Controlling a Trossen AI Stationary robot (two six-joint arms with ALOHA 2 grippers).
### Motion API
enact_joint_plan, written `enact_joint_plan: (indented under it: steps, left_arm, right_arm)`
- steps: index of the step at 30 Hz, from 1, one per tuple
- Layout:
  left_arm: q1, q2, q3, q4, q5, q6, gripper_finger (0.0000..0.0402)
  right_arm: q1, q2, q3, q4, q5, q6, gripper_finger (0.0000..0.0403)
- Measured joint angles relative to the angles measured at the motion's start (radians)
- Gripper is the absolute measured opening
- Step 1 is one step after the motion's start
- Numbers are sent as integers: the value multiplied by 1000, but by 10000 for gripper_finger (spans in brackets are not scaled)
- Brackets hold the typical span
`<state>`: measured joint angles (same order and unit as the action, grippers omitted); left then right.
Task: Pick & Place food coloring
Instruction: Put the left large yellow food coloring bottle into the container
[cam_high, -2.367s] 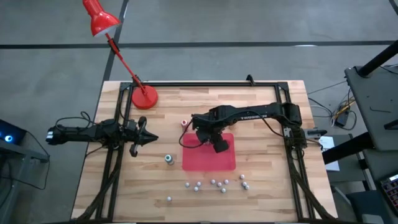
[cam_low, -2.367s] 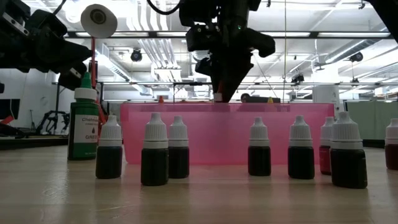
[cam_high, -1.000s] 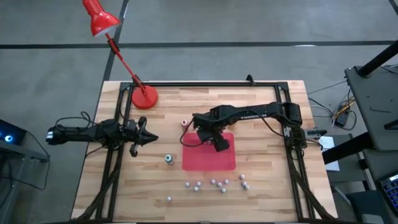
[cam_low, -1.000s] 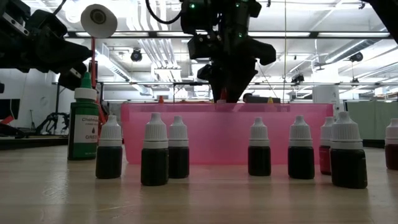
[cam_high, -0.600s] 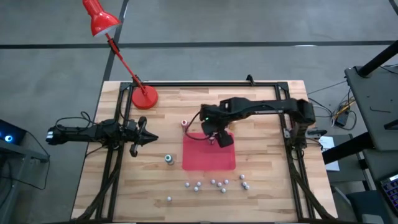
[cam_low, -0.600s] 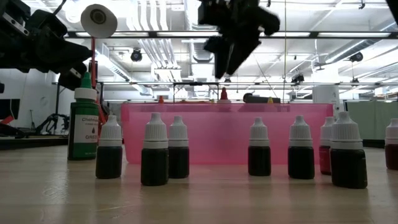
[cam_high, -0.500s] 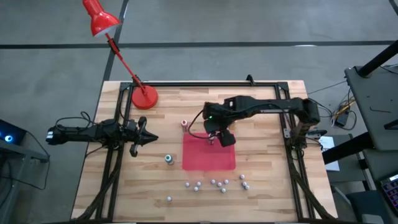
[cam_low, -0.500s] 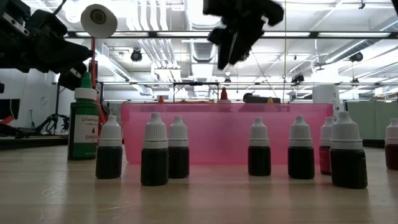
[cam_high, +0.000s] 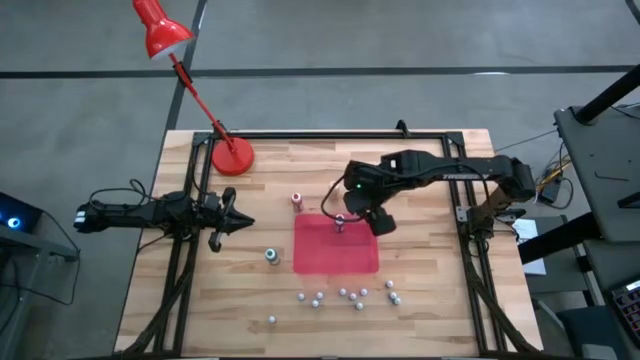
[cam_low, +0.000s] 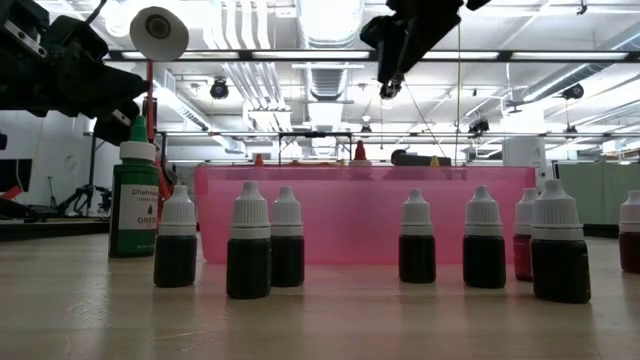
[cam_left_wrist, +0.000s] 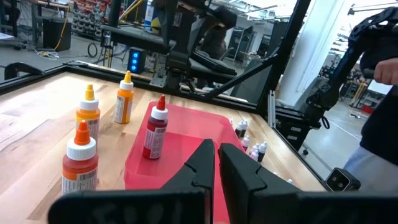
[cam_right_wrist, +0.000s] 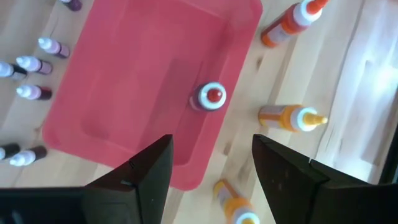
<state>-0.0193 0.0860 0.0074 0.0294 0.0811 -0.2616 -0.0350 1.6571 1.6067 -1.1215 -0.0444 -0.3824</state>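
Right gripper (cam_high: 378, 222) wide apart and empty, hovering right of center in the high view, above the red tray's (cam_high: 350, 255) upper right edge. Red food coloring bottle (cam_high: 339, 221) upright inside the tray near its top edge. Left gripper (cam_high: 238, 223) pinched closed, empty, center left over the tabletop (cam_high: 420, 300).

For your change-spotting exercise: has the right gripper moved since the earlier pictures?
Yes. The right gripper, open, has shifted from over the red tray toward its right edge and risen; a red-capped bottle stands in the tray.
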Motion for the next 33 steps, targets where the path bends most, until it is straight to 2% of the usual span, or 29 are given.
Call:
enact_joint_plan:
  steps: [21,33]
  left_arm:
    - [0,0,0,0,0,0,0]
    - [0,0,0,0,0,0,0]
  right_arm:
    - [-142,1,-20,14,-10,-80,212]
    - [-213,80,-20,11,-6,73,212]
